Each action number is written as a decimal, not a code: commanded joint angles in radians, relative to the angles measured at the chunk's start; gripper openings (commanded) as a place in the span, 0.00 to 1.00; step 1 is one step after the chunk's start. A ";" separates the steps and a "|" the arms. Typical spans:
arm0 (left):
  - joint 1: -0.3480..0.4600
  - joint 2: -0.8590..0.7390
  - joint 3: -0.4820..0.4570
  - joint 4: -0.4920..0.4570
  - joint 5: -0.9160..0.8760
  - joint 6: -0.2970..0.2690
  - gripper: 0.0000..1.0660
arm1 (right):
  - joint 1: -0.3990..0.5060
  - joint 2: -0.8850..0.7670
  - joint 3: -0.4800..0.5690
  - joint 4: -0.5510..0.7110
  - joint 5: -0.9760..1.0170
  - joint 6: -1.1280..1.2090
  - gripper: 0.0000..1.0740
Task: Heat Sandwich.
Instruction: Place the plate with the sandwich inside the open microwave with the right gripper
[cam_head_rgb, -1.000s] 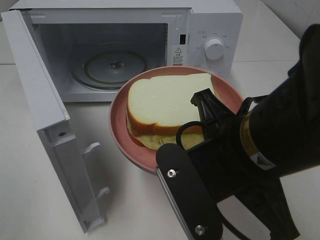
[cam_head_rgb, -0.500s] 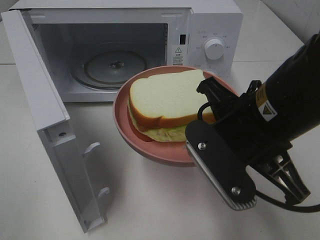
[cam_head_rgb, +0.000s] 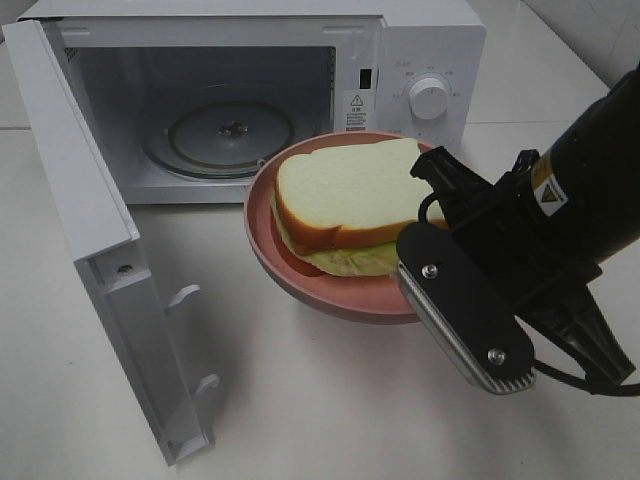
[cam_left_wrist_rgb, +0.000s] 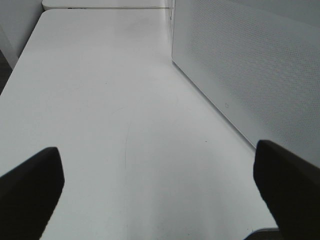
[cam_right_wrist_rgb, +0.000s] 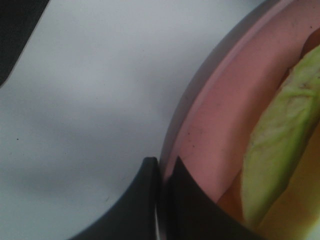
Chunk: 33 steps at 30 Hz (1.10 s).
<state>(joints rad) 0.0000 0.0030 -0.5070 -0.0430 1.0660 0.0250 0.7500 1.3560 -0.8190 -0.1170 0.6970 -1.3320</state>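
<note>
Half done, I'd say — microwave (cam_head_rgb: 430, 45) open, my right gripper (cam_right_wrist_rgb: 162, 167) pinching the pink plate (cam_head_rgb: 300, 290) by its rim, sandwich (cam_head_rgb: 350, 200) on it, not yet inside; left gripper (cam_left_wrist_rgb: 159, 185) spread, empty.

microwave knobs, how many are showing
1: a white knob on the microwave control panel, above the pink plate. The plate covers the lower panel, so another may be hidden.

Bright even light, soft shadows – close-up blurred (right wrist)
</note>
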 joint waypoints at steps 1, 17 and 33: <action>-0.001 0.000 -0.009 -0.002 0.002 0.002 0.92 | -0.005 0.004 0.000 0.004 -0.034 -0.030 0.00; -0.001 0.000 -0.009 -0.002 0.002 0.002 0.92 | -0.001 0.131 -0.056 0.024 -0.130 -0.034 0.00; -0.001 0.000 -0.009 -0.002 0.002 0.002 0.92 | 0.011 0.252 -0.167 0.041 -0.142 -0.034 0.00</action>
<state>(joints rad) 0.0000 0.0030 -0.5070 -0.0430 1.0660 0.0250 0.7580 1.6020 -0.9680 -0.0820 0.5820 -1.3570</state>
